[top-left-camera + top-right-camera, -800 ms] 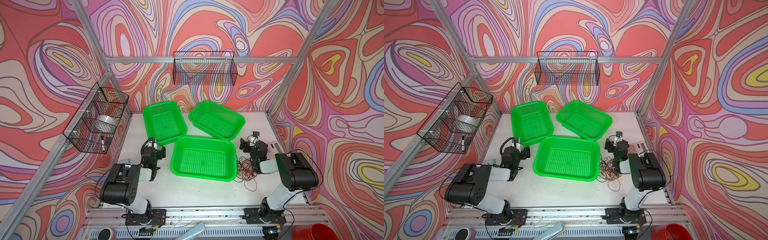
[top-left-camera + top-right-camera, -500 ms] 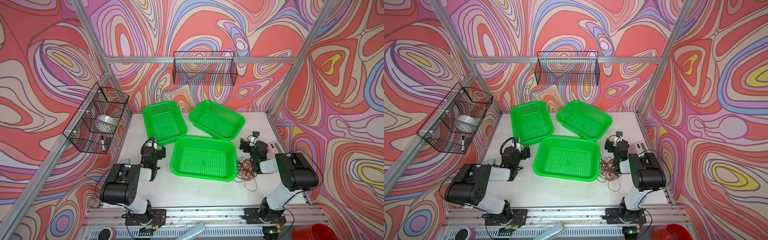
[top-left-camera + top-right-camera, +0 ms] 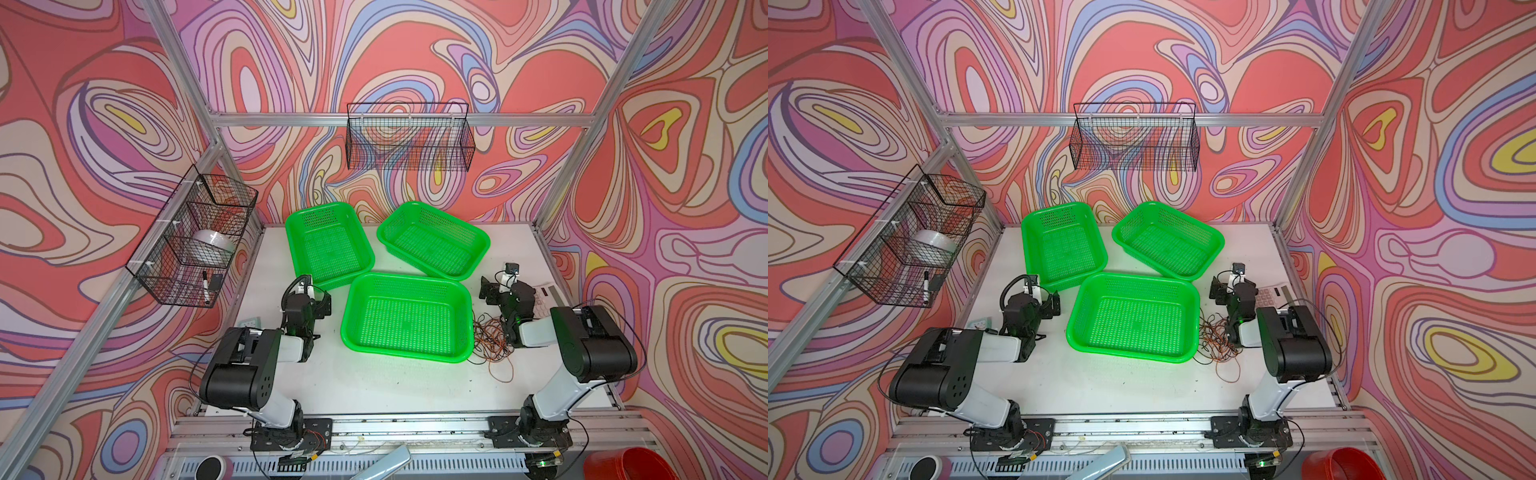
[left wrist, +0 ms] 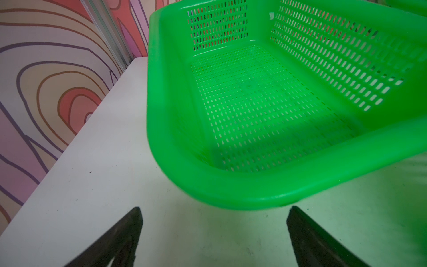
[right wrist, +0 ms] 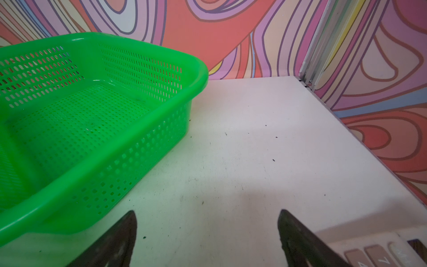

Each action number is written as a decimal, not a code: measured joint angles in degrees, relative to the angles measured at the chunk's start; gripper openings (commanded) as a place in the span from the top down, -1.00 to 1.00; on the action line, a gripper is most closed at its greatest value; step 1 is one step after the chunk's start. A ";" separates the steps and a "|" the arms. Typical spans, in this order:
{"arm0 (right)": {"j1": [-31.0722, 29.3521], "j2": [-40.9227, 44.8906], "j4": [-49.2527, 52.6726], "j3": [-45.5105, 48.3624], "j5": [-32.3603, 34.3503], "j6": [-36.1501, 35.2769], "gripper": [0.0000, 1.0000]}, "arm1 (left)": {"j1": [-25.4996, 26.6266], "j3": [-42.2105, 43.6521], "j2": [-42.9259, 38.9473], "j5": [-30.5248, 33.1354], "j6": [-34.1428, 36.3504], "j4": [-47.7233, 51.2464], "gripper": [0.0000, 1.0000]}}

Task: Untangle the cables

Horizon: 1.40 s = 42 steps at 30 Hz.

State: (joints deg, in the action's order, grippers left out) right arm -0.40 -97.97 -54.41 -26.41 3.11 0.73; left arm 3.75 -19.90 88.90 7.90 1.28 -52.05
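My left gripper (image 4: 215,208) and right gripper (image 5: 208,211) are both spread wide, empty. The cables (image 3: 490,340) lie tangled at the desk's (image 3: 395,382) four o'clock, just beside the near basket (image 3: 468,320). I fear pinching several strands together could tighten knots; a snagged loop might drag the basket.

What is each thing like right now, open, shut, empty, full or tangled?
cables: tangled in a loose heap
left tool: open, empty
right tool: open, empty
front green basket: empty
back left green basket: empty
back right green basket: empty
side wire basket: holds a white bowl and a marker
back wire basket: empty
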 measured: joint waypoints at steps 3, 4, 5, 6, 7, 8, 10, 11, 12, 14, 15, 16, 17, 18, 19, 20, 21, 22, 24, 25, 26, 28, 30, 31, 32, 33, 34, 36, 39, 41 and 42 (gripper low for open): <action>0.00 0.00 -0.02 0.00 0.04 0.00 -0.97 | 0.00 0.15 0.00 -0.35 0.02 -0.37 -0.97; 0.00 -0.02 -0.13 0.00 0.13 0.02 -0.97 | 0.00 0.37 0.00 -0.61 0.07 -0.90 -0.96; 0.00 0.00 -0.39 0.07 0.35 0.09 -0.97 | 0.00 0.72 0.00 -0.90 0.17 -1.51 -0.96; 0.00 0.00 -0.85 0.22 0.52 0.22 -0.97 | 0.00 1.05 0.00 -1.29 0.20 -2.01 -0.95; 0.00 0.00 -1.88 0.68 0.70 0.37 -0.97 | 0.00 1.42 0.00 -1.77 0.28 -2.47 -0.95; 0.00 0.00 -2.84 1.20 0.90 0.42 -0.97 | 0.00 1.73 0.00 -2.12 0.42 -2.75 -0.95; 0.02 0.00 -4.26 2.29 1.07 0.44 -0.97 | 0.00 1.99 0.00 -2.62 0.57 -3.06 -0.95; 0.00 0.00 -4.48 2.60 1.09 0.44 -0.96 | 0.00 1.99 0.00 -2.82 0.59 -3.10 -0.94; 0.02 0.00 -4.63 2.75 1.09 0.46 -0.95 | 0.00 1.99 0.00 -3.06 0.61 -3.15 -0.93; 0.00 0.00 -5.09 2.75 1.16 0.44 -0.94 | 0.00 2.01 0.00 -3.58 0.68 -3.34 -0.92; 0.00 0.09 -5.20 2.75 1.38 0.48 -0.93 | 0.00 2.05 -0.11 -3.72 0.68 -3.52 -0.92; 0.00 0.50 -4.81 2.75 1.66 0.59 -0.93 | 0.00 2.16 -0.50 -3.74 0.66 -3.52 -0.92; 0.00 1.07 -4.09 2.75 1.97 0.66 -0.93 | 0.00 2.34 -1.16 -3.76 0.66 -3.37 -0.91; 0.00 2.51 -2.62 2.75 2.34 0.85 -0.91 | 0.00 2.43 -2.47 -3.80 0.66 -2.69 -0.91; 0.00 4.63 -0.66 2.73 2.71 0.94 -0.91 | 0.00 2.40 -4.57 -3.78 0.66 -1.05 -0.90; 0.00 6.75 1.18 2.64 3.10 1.09 -0.91 | 0.00 2.29 -6.54 -3.80 0.63 0.63 -0.91; 0.00 9.84 4.33 2.12 3.48 1.55 -0.90 | 0.00 1.88 -9.33 -3.58 0.63 3.21 -0.91; 0.02 12.94 7.78 1.07 3.63 2.25 -0.89 | 0.00 1.14 -12.22 -3.30 0.44 5.95 -0.91; 0.00 18.51 16.52 -2.47 3.69 4.20 -0.86 | 0.00 -1.14 -17.40 -3.17 -0.39 11.37 -0.89; 0.00 20.94 21.49 -4.96 3.50 5.64 -0.82 | 0.02 -2.62 -19.89 -3.45 -0.98 14.08 -0.89; 0.02 22.77 25.99 -7.39 2.95 7.15 -0.78 | 0.17 -4.04 -22.03 -3.82 -1.66 16.79 -0.87; 0.02 26.23 35.63 -12.66 0.11 11.06 -0.70 | 1.03 -7.41 -26.01 -5.07 -3.19 22.67 -0.85; 0.00 28.55 42.56 -15.61 -4.37 14.49 -0.65 | 2.47 -11.17 -28.22 -6.40 -4.83 28.85 -0.81; -0.13 29.49 45.94 -16.44 -6.91 16.33 -0.64 | 3.50 -13.64 -29.00 -7.28 -5.66 32.44 -0.82; -0.42 30.05 48.72 -16.81 -9.09 17.70 -0.63 | 4.37 -15.41 -29.33 -7.87 -6.34 35.06 -0.82; -0.90 30.36 51.67 -16.90 -11.50 19.12 -0.62 | 5.31 -17.07 -29.62 -8.57 -7.17 37.70 -0.82; -1.66 30.34 54.75 -16.90 -13.40 20.24 -0.61 | 6.25 -18.34 -29.83 -9.31 -7.85 40.00 -0.82; -3.96 29.59 60.87 -16.90 -16.37 21.77 -0.61 | 7.98 -19.78 -30.10 -10.29 -9.14 43.74 -0.81; -8.33 27.50 68.06 -16.94 -19.71 23.04 -0.61 | 10.29 -20.41 -30.27 -12.09 -10.71 48.30 -0.82; -10.88 26.01 70.82 -16.94 -21.77 23.63 -0.59 | 11.67 -20.41 -30.27 -12.90 -11.19 50.27 -0.84; -11.96 25.31 71.73 -16.94 -22.67 24.00 -0.57 | 12.35 -20.46 -30.27 -13.07 -11.32 51.15 -0.85</action>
State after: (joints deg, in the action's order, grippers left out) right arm -12.36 -72.66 17.32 -43.35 -19.55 24.73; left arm 16.10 -40.36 58.63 -5.17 -10.04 -0.91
